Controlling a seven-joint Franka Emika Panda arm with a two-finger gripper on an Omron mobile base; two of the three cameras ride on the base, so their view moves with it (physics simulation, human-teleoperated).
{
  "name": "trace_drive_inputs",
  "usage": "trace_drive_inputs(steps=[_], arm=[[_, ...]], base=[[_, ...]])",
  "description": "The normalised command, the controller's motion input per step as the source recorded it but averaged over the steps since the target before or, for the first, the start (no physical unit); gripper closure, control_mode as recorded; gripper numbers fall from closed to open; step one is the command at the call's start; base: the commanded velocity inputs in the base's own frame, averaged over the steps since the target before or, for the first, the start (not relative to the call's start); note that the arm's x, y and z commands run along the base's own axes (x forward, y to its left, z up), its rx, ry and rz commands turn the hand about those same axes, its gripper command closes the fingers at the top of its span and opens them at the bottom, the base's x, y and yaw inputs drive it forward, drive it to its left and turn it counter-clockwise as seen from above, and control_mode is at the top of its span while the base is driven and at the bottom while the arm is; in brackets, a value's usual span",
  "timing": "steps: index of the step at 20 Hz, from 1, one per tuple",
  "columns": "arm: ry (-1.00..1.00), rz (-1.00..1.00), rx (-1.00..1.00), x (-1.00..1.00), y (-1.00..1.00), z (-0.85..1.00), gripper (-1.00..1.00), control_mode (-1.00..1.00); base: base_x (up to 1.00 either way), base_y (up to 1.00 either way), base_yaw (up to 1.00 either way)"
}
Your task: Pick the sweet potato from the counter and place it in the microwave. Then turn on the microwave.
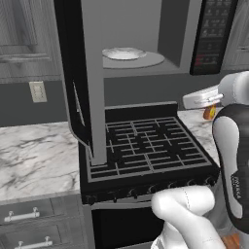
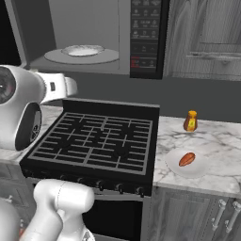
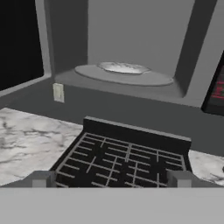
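From my seat at the controls, the two-finger gripper (image 3: 109,178) has its dark fingertips (image 3: 40,179) spread as wide as they go, with nothing between them. It looks out over the black grated stovetop (image 3: 127,157), and up ahead of it gapes the wide grey microwave (image 3: 131,43) with its black glass door (image 1: 73,73) swung open to the gripper's left and the white round plate (image 3: 123,68) resting on the grey turntable inside. The small oblong orange-red sweet potato (image 2: 187,159) lies well off to the gripper's right, on a shallow white dish (image 2: 200,170) on the white marble-look counter (image 2: 221,141) beside the stove. Its long axis runs diagonally, one tapered end toward the counter's front edge, the other toward the back wall. The orange bottle with a yellow label (image 2: 190,121) stands just behind it.
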Motion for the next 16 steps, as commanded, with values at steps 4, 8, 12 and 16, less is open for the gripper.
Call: trace_drive_inputs(steps=[4,8,12,16], arm=[[0.13,-0.29,-0.02,0.26,-0.21,0.00,-1.00,-1.00],[0.11,-0.32,-0.01,0.22,-0.18,0.00,-1.00,-1.00],[0.09,-0.30,0.00,0.19,-0.29,0.00,-1.00,-1.00],[0.07,-0.27,0.00,0.19,-0.36,-0.02,-1.00,-1.00]], base=[[0.00,0.00,0.00],[0.00,0.00,0.00],[0.00,0.00,0.00],[0.00,0.00,0.00]])
